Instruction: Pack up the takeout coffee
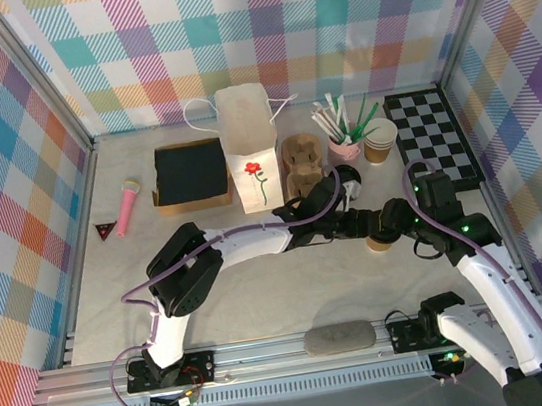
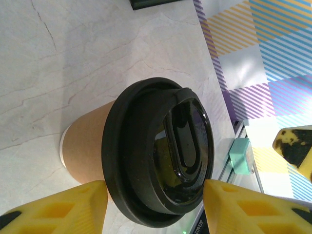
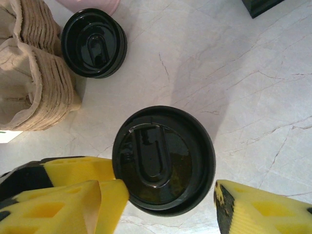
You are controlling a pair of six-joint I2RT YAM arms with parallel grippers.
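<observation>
The takeout coffee (image 1: pixel 379 241), a brown kraft cup with a black lid (image 3: pixel 163 158), stands on the table right of centre, in front of the cardboard carrier. My left gripper (image 1: pixel 359 222) reaches it from the left. In the left wrist view its yellow fingers (image 2: pixel 73 207) overlap the lid's rim (image 2: pixel 146 151) on both sides, but my left gripper (image 2: pixel 153 191) is part open, not shut on the cup. My right gripper (image 1: pixel 396 222) hangs over it from the right. Seen from above, the right gripper (image 3: pixel 165 195) straddles the lid, one finger overlapping the rim and the other (image 3: pixel 258 207) just clear of it.
Behind the cup are a cardboard cup carrier (image 1: pixel 304 163), a white paper bag with a red rose (image 1: pixel 249 145), a pink cup of straws (image 1: pixel 343 142) and an open kraft cup (image 1: pixel 379 139). A spare black lid (image 3: pixel 93 43) lies beside the carrier. A checkered mat (image 1: pixel 431 135) is at the right.
</observation>
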